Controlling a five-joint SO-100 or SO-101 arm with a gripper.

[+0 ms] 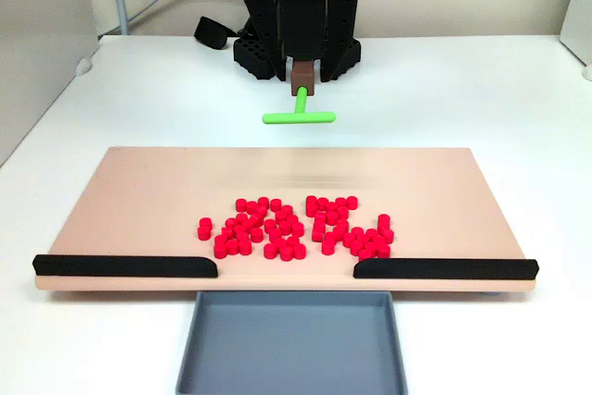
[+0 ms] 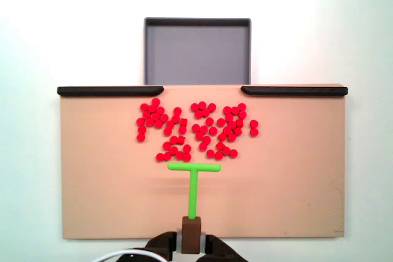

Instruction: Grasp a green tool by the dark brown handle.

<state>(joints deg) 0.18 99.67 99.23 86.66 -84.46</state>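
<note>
The green tool [image 1: 298,117] is a T shape, with a thin stem and a crossbar at its far end. Its dark brown handle [image 1: 302,92] sits between the black fingers of my gripper [image 1: 302,76], which is shut on it. In a fixed view from the arm's side, the handle [image 2: 191,232] is at the bottom edge, with the gripper [image 2: 191,243] flanking it. There the green tool [image 2: 193,188] points up the picture, over the tan board [image 2: 92,182]. Its crossbar lies just short of the red cylinders [image 2: 196,128]. The tool looks held off the surface.
Several red cylinders [image 1: 294,227] lie scattered on the tan board [image 1: 139,191]. Two long black strips [image 1: 125,266] [image 1: 444,269] line the board's edge, with a gap between them. A grey tray [image 1: 291,344] sits beyond that gap. White table surrounds the board.
</note>
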